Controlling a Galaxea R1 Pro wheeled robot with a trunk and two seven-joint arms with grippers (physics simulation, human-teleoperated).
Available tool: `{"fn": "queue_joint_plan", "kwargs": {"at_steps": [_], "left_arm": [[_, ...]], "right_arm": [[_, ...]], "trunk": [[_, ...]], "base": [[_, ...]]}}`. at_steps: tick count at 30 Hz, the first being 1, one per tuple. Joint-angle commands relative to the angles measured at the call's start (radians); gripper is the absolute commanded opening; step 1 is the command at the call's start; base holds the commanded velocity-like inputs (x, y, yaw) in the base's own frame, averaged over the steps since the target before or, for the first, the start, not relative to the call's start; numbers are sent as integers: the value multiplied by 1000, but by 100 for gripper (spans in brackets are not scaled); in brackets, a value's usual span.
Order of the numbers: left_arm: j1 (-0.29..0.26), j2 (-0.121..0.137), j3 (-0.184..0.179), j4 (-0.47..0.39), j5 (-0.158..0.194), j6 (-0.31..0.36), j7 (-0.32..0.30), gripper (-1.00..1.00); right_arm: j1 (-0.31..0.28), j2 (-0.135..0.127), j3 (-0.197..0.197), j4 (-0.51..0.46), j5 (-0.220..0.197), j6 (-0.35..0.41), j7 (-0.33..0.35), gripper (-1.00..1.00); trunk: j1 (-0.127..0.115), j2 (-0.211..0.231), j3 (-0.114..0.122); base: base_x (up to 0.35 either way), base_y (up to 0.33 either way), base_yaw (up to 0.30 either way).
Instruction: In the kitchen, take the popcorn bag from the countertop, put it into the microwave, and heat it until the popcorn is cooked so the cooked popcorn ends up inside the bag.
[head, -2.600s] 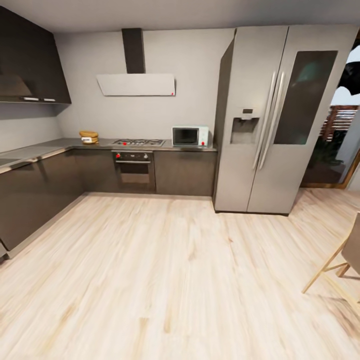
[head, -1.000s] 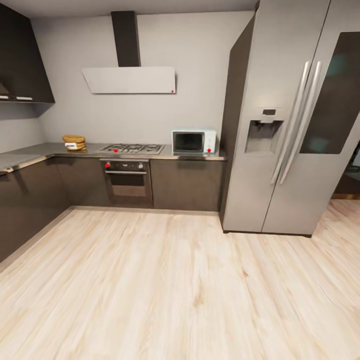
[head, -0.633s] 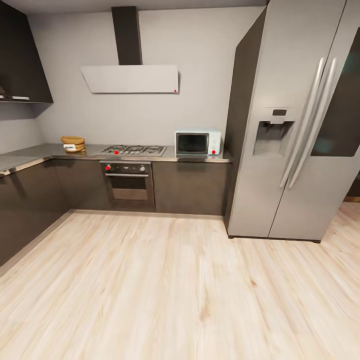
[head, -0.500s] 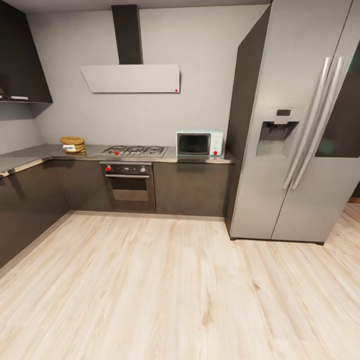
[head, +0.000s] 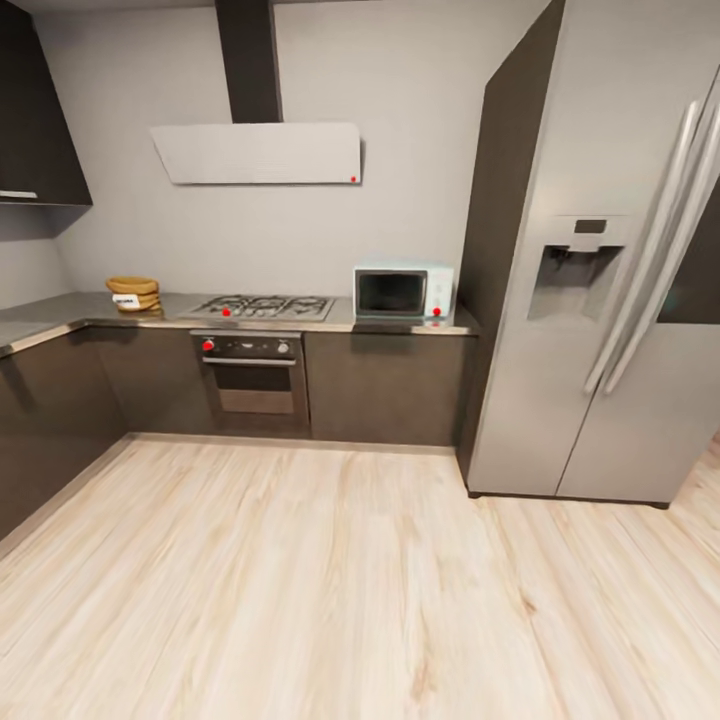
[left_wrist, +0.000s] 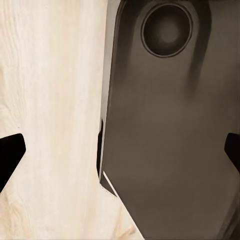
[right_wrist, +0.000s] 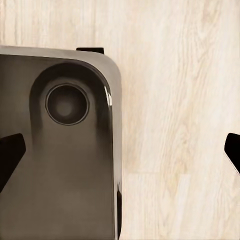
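Observation:
The tan popcorn bag (head: 132, 293) sits on the grey countertop (head: 60, 312) at the far left, near the corner. The pale mint microwave (head: 403, 293) stands with its door closed on the same worktop, between the gas hob and the fridge. Both are across the wooden floor from me, well out of reach. In the left wrist view my left gripper (left_wrist: 120, 155) hangs open over the floor and my own dark base. My right gripper (right_wrist: 120, 152) is also open, with nothing between its fingers. The popcorn kernels are hidden.
A gas hob (head: 262, 306) sits over a built-in oven (head: 250, 375), under a white range hood (head: 258, 152). A tall steel fridge (head: 600, 300) stands at the right. Dark cabinets (head: 50, 420) run along the left wall. Light wooden floor (head: 330, 580) lies between me and the counter.
The whole head view has shifted and the kitchen looms larger, so the camera has moved closer to the counter. The bag and the microwave stay where they were.

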Motion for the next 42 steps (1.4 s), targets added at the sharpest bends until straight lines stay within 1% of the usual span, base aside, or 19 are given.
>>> {"fn": "queue_joint_plan", "kwargs": {"at_steps": [1, 5, 12, 35, 42], "left_arm": [[0, 0, 6, -1, 1, 1, 0, 100], [0, 0, 6, -1, 1, 1, 0, 100], [0, 0, 7, 0, 1, 1, 0, 100], [0, -2, 7, -1, 1, 0, 0, 100], [0, -2, 8, 0, 1, 0, 1, 100]], "right_arm": [[-1, 0, -1, 1, 0, -3, -1, 100], [-1, 0, -1, 1, 0, -3, -1, 100], [-1, 0, -1, 1, 0, -3, -1, 100], [-1, 0, -1, 1, 0, -3, -1, 100], [-1, 0, -1, 1, 0, -3, -1, 100]], "trunk": [[1, 0, -1], [1, 0, -1], [1, 0, -1], [1, 0, -1], [1, 0, -1]], "base": [[334, 0, -16], [334, 0, -72], [334, 11, -201], [310, 133, -5], [315, 96, -81]]}}
